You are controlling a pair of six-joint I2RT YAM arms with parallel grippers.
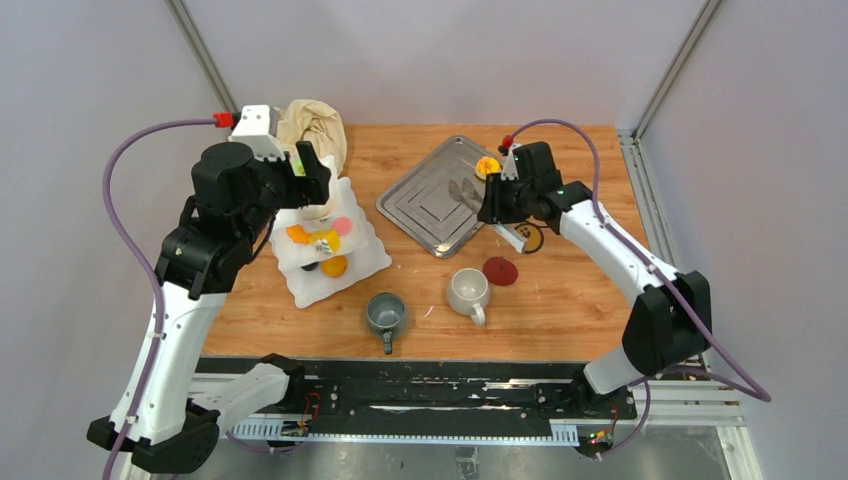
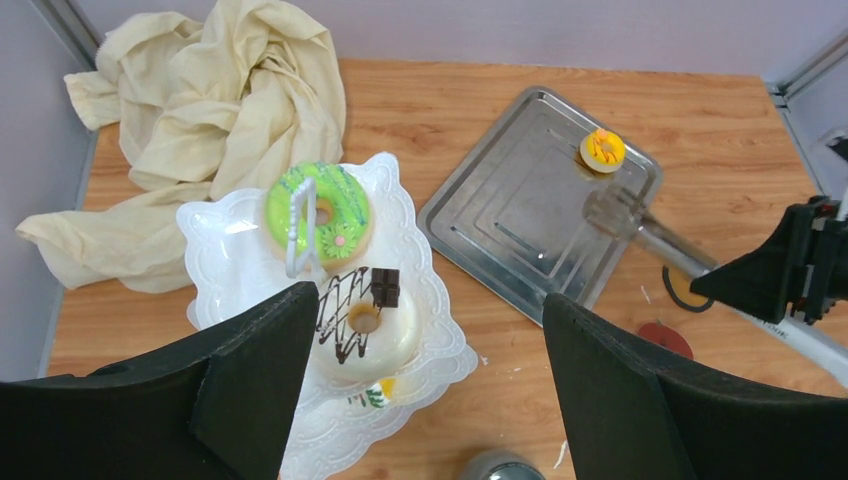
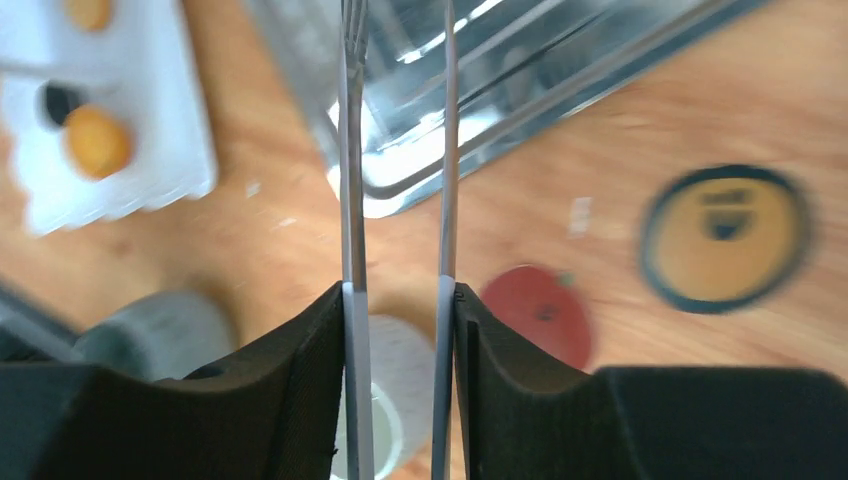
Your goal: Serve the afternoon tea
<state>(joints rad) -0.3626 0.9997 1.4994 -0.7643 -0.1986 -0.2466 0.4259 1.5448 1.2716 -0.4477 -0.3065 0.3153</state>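
Top view, bottom of frame: black rail with both arm bases. Above it, a wood-grain table (image 1: 560, 310) closed in by pale grey walls (image 1: 450, 60) with metal posts in the corners.

Nearest on the wood:
- grey mug (image 1: 386, 313), lower centre, handle toward the rail
- white mug (image 1: 467, 290) just right of it, apart
- flat red disc (image 1: 500, 271) right of the white mug
- yellow-and-black disc (image 3: 725, 238) a little beyond, clearer in the right wrist view

Centre left: white tiered stand (image 1: 310, 287).
- lower tiers carry orange pastries (image 1: 334, 265) and a pink one (image 1: 343, 226)
- left wrist view shows a green doughnut (image 2: 318, 212) on top, with a white chocolate-drizzled doughnut (image 2: 365, 325) just below

Centre: steel tray (image 1: 430, 210), set diagonally. One yellow pastry (image 1: 488, 166) sits at its far right corner. Upper left, by the wall: crumpled beige cloth (image 1: 312, 125).

Left arm: rises from the lower left, elbow bent, wrist over the stand. The left gripper (image 2: 430, 300) hangs above the doughnuts, fingers spread wide and holding nothing.

Right arm: reaches from the lower right, up and leftward to the tray's right edge. The right gripper (image 3: 398, 290) is clamped on metal tongs (image 3: 349, 150), one blade against each finger. The blades stand apart with nothing between them, their tips over the tray near the yellow pastry but not touching it.
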